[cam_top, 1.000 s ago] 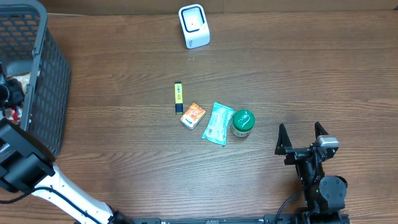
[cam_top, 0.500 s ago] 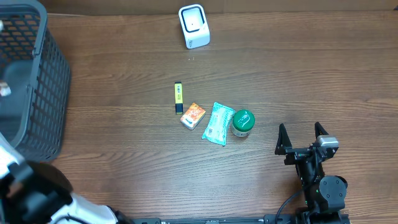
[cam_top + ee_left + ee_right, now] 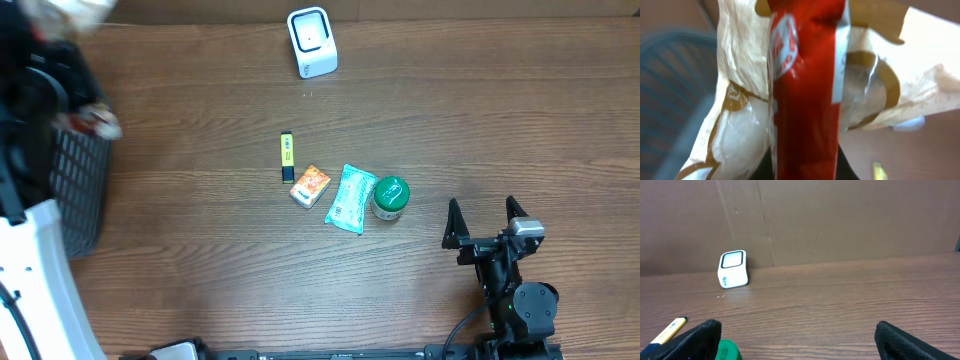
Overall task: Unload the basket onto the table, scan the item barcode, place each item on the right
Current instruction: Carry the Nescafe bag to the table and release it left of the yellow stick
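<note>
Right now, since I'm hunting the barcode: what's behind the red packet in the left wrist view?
Behind the red packet are the basket and the table. The packet hides its own far side, so any barcode there cannot be seen.

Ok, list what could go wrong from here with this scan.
The glossy red-and-cream packet, pinched by the left gripper, may slip in transit. No barcode shows on its visible side, so it might reach the white scanner facing wrongly. A low swing could clip the basket rim.
</note>
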